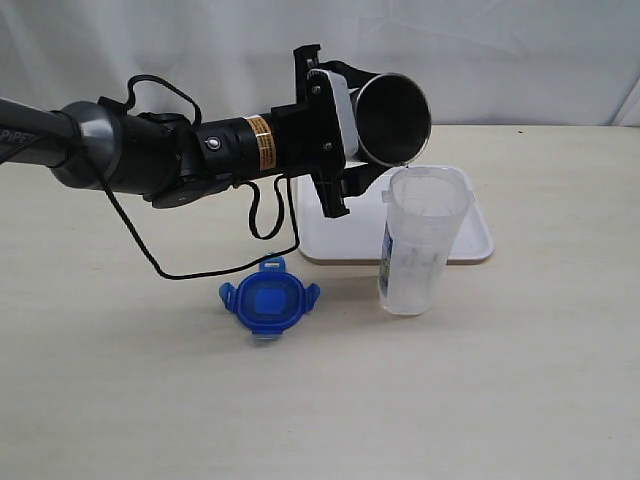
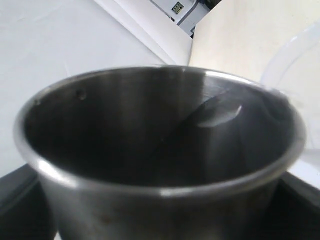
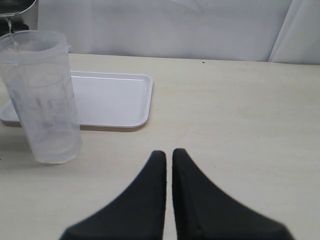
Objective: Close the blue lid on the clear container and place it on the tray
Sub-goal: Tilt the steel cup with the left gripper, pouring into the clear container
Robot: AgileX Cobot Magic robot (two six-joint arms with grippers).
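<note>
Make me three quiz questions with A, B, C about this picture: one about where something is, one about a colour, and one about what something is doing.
1. Where does the clear container stand?
A. on the table, next to the tray
B. in the middle of the tray
C. up in the air

2. What colour is the lid lying on the table?
A. red
B. green
C. blue

3. What is the left gripper doing?
A. hanging open and empty
B. holding the steel cup tipped over the container
C. pressing the lid down

Answers:
1 A, its base sits on bare table, off the tray.
2 C, it is blue all over.
3 B, the cup's mouth leans over the container's open top.
</note>
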